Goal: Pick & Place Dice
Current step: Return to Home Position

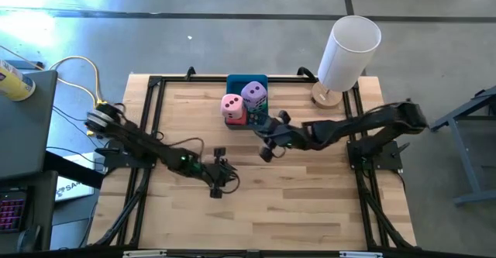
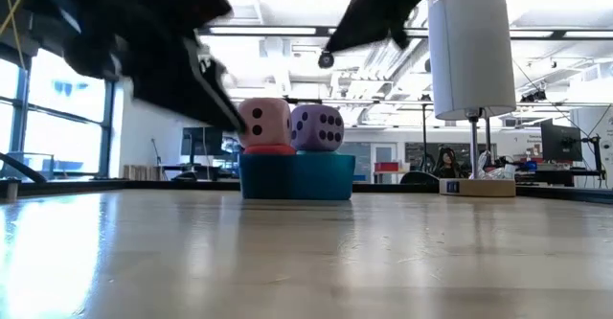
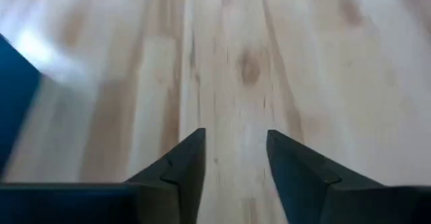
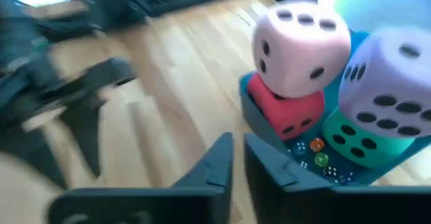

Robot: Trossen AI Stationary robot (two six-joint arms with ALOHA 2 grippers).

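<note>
Currently all four dice sit in the blue rectangular tray (image 2: 297,177), which stands at the middle of the far edge of the light wooden table (image 1: 310,204). They form two stacks of two, side by side. The light pink soft die (image 4: 301,46) rests on the red soft die (image 4: 286,113), and the lilac purple soft die (image 4: 387,83) rests on the teal soft die (image 4: 357,140). Each shows dark pips. Seen from above, the pink-on-red stack is on the left arm's side of the tray and the purple-on-teal stack on the right arm's side. From table height the two upper dice rise clear above the tray's rim and a strip of red shows under the pink one, while the teal die is hidden behind the tray wall. The right gripper (image 4: 238,143) hovers above the table just in front of the tray, on its near side, pointing across toward the left arm. Its fingers are nearly together, with only a thin gap, and grasp nothing. The left gripper (image 3: 236,135) hangs over bare wood well apart from the tray, a little left of the table's middle, with its fingers spread and empty. A white cylindrical lamp shade (image 1: 349,45) on a round wooden base (image 1: 325,97) stands at the far right corner, apart from the tray.
</note>
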